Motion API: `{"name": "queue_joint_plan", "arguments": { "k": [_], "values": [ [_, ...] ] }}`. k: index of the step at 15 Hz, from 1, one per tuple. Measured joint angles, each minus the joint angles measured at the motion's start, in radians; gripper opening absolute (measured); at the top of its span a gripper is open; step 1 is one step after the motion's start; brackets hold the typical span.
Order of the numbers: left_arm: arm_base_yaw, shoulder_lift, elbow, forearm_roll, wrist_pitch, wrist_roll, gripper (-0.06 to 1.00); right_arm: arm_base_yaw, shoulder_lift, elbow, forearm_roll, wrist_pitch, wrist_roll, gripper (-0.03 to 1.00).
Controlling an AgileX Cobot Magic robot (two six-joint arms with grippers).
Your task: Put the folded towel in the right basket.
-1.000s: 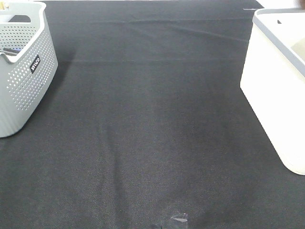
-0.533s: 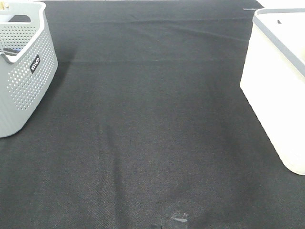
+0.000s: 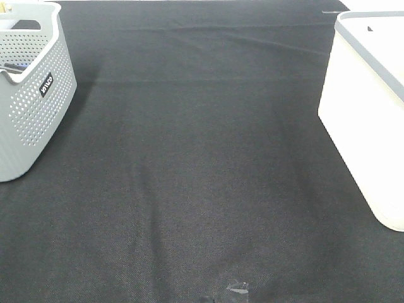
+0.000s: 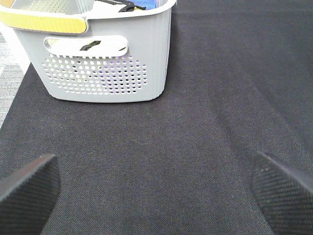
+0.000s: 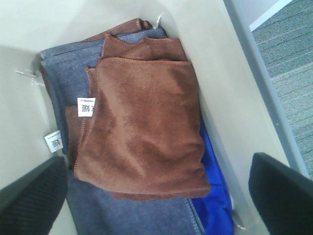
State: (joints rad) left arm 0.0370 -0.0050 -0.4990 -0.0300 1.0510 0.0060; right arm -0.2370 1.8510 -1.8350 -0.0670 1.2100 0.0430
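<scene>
The folded brown towel lies inside the right white basket, on top of a grey-blue towel and a bright blue one. My right gripper hangs above it, open and empty, with its dark fingertips wide apart on both sides of the stack. In the high view only the right basket's outer wall shows; the towel and both arms are out of view there. My left gripper is open and empty above the black cloth, facing the grey perforated basket.
The grey perforated basket stands at the table's left, the white basket at the right. The black tablecloth lies between them, with a scrap of clear tape near its front edge. White labels stick out from the towels.
</scene>
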Motion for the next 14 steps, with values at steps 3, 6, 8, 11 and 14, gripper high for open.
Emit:
{"name": "queue_joint_plan", "arguments": {
  "k": [3, 6, 8, 11, 14],
  "values": [
    [0.000, 0.000, 0.000, 0.000, 0.000, 0.000, 0.99, 0.025, -0.045, 0.000, 0.037, 0.007, 0.000, 0.97],
    [0.000, 0.000, 0.000, 0.000, 0.000, 0.000, 0.99, 0.116, -0.141, 0.000, 0.029, 0.008, 0.000, 0.97],
    [0.000, 0.000, 0.000, 0.000, 0.000, 0.000, 0.99, 0.170, -0.209, 0.006, 0.021, 0.008, 0.002, 0.97],
    [0.000, 0.000, 0.000, 0.000, 0.000, 0.000, 0.99, 0.245, -0.396, 0.105, 0.019, 0.009, 0.021, 0.97],
    [0.000, 0.000, 0.000, 0.000, 0.000, 0.000, 0.99, 0.264, -0.615, 0.303, 0.010, 0.009, 0.029, 0.97]
  ]
}}
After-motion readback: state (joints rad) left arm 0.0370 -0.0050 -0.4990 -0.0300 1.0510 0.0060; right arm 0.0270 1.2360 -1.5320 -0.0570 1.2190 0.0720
